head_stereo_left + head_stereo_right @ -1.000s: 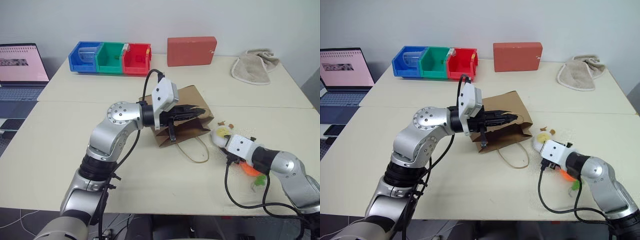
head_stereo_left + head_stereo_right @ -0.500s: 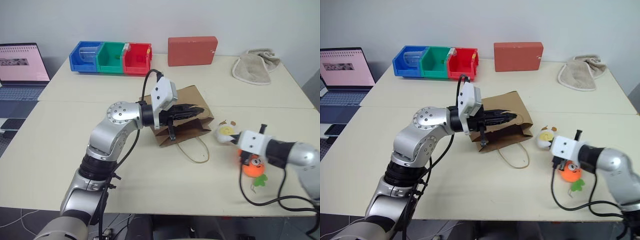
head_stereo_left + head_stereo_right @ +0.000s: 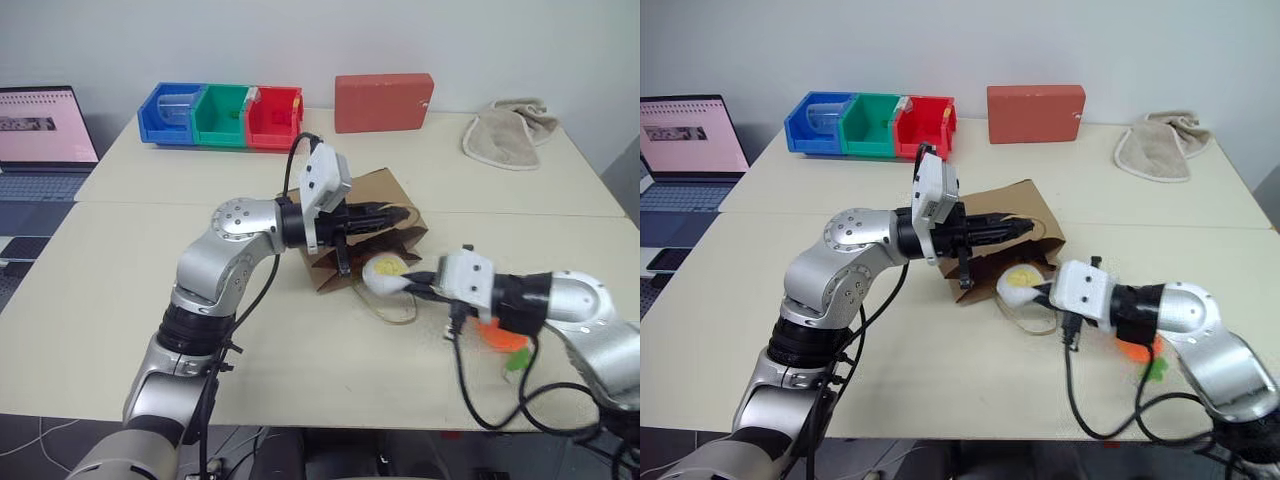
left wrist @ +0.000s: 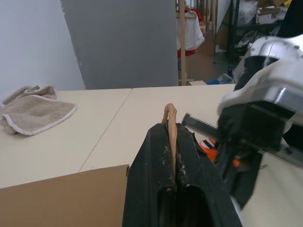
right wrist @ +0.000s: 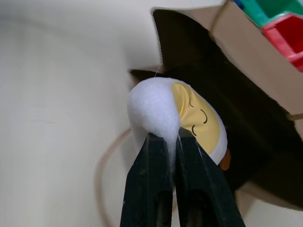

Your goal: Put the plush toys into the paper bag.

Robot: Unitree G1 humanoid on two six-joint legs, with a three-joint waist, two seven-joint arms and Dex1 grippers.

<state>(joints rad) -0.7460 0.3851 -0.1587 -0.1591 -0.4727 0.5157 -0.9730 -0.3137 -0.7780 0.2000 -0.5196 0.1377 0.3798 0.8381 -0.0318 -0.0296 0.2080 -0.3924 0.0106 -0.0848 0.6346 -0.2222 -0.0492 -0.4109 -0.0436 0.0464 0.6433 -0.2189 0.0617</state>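
Note:
The paper bag [image 3: 372, 192] lies on its side mid-table, its mouth facing the front edge of the table. My left gripper [image 3: 393, 216] is shut on the bag's upper cord handle [image 4: 170, 113] and holds the mouth up and open. The bag's other handle [image 3: 397, 316] lies flat on the table. My right gripper [image 3: 412, 283] is shut on the white egg-like plush toy [image 5: 189, 111], which hangs just in front of the bag's dark opening [image 5: 222, 90]. The orange carrot plush toy [image 3: 500, 338] lies on the table, partly hidden behind my right forearm.
A red rectangular box [image 3: 383, 101] and a row of blue, green and red bins [image 3: 222, 114] stand along the far edge. At the far right lies a beige towel [image 3: 510, 130]. A laptop [image 3: 40, 130] sits off the table to the left.
My right gripper has shut on the white toy and carried it up and to the left, to the bag's mouth. The carrot stays on the table. The left arm has kept still.

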